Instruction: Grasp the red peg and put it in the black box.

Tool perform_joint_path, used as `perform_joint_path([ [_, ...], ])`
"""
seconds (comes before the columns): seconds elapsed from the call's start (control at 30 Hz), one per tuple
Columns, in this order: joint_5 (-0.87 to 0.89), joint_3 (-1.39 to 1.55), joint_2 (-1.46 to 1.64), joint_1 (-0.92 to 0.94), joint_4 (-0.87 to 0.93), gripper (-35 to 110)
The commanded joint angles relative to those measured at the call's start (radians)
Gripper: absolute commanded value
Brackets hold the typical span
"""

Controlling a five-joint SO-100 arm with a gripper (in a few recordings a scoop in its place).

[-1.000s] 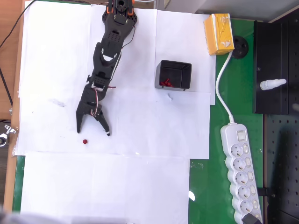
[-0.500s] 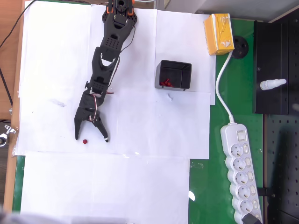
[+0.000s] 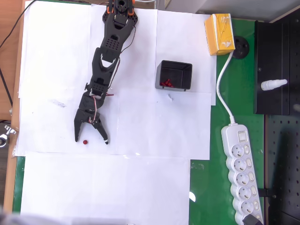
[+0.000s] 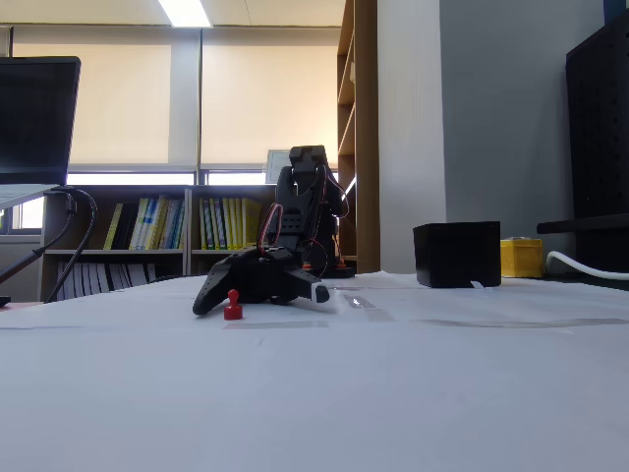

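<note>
Overhead view: peg lined up for the grasp, nothing carried yet.
The end effector [image 3: 91, 140] is spread, low over the bench [image 3: 154, 131], its fingers on either side of the red peg [image 3: 85, 141]. Closing, lifting and carrying to the black box [image 3: 174, 75], well apart, remain.

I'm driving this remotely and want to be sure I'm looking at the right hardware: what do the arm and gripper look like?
The arm is matte black plastic in boxy, perforated segments, with orange parts at its base. Thin red and white wires loop near the wrist. The gripper has two tapered black fingers; one has a pale tip.
</note>
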Motion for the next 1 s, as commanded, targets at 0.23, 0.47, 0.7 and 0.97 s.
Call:
perform_joint_path([
  [0.23,0.005,0.067,-0.020,-0.029,0.032,51],
  [0.47,0.006,0.067,-0.020,-0.034,0.038,51],
  [0.7,-0.002,0.054,-0.023,-0.029,0.037,51],
  [0.97,-0.031,0.049,-0.023,-0.005,0.037,50],
])
